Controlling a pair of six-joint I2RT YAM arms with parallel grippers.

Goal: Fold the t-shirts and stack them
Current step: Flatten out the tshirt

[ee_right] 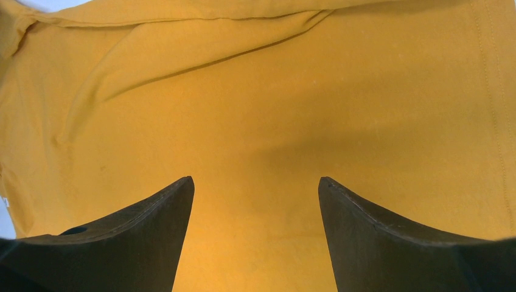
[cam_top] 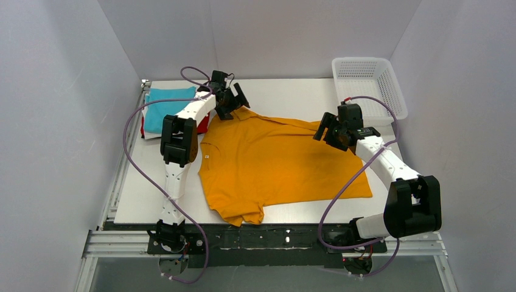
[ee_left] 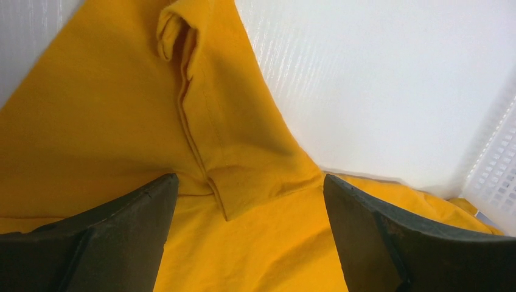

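Lying spread on the white desk [cam_top: 292,97], the mustard-orange t-shirt [cam_top: 280,164] sits just right of a folded turquoise t-shirt [cam_top: 167,103] stacked over a red t-shirt [cam_top: 204,125]. Left wrist — the left fingers [ee_left: 122,237] stand spread above a creased flap of orange cloth. Right wrist — the right fingers [ee_right: 377,237] are likewise spread over flat orange cloth, pinching nothing.

Mustard-orange t-shirt [cam_top: 280,164]: matt, soft cloth with stitched hems. Basket [cam_top: 362,59] is white plastic mesh. Table [cam_top: 292,97] is smooth, faintly glossy.
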